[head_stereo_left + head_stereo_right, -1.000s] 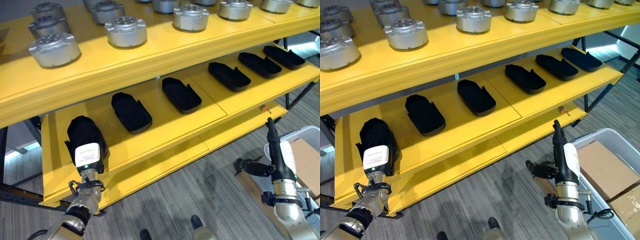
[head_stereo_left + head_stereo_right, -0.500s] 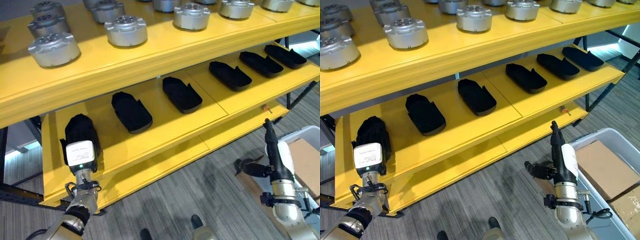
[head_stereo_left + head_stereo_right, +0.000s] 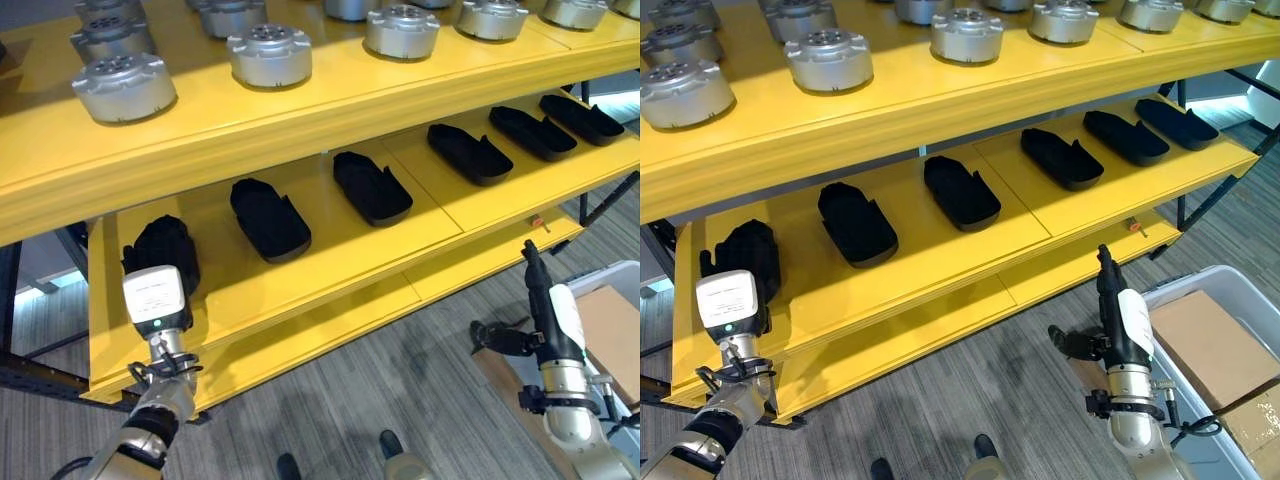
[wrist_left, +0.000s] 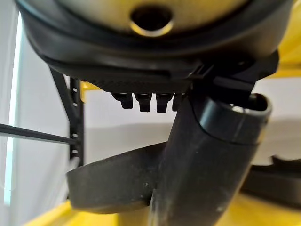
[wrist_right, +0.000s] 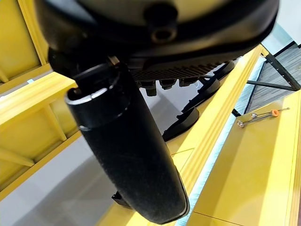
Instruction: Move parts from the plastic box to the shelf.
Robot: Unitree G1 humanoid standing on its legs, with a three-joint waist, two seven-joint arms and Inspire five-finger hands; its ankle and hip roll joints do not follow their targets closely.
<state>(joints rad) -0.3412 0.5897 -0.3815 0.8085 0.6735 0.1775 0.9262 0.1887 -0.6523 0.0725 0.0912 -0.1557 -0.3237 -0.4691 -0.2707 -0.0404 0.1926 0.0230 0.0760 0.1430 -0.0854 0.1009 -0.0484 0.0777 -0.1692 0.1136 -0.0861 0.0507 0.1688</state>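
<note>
Your left hand (image 3: 155, 298) is up at the left end of the shelf (image 3: 300, 130), on the middle board. A black lump (image 3: 162, 242) sits just past it. It looks like a part with your hand on it, but dark hand and dark part run together. The hand is not holding it. The left wrist view shows little, as the thumb blocks most of it.

Your right hand (image 3: 553, 320) is low on the right, over the floor (image 3: 400, 370) and in front of the shelf. It is held wide: the fingers point forward, the thumb sticks out to the side, and nothing is in it.

Five black parts (image 3: 270, 220) lie in a row on the middle board, well apart from each other. They run from near the left end to the far right. The lump at the left end would make six, so I think much of the job is done.

The box (image 3: 1200, 285) is at the lower right, just beside your right arm. In it I see cardboard (image 3: 1205, 345). I cannot see any black parts in it, but a good bit of the box is out of view, so I cannot say if more are left.

Round silver parts (image 3: 270, 55) stand on the top board. A small tool (image 5: 261, 117) lies on the low board.
</note>
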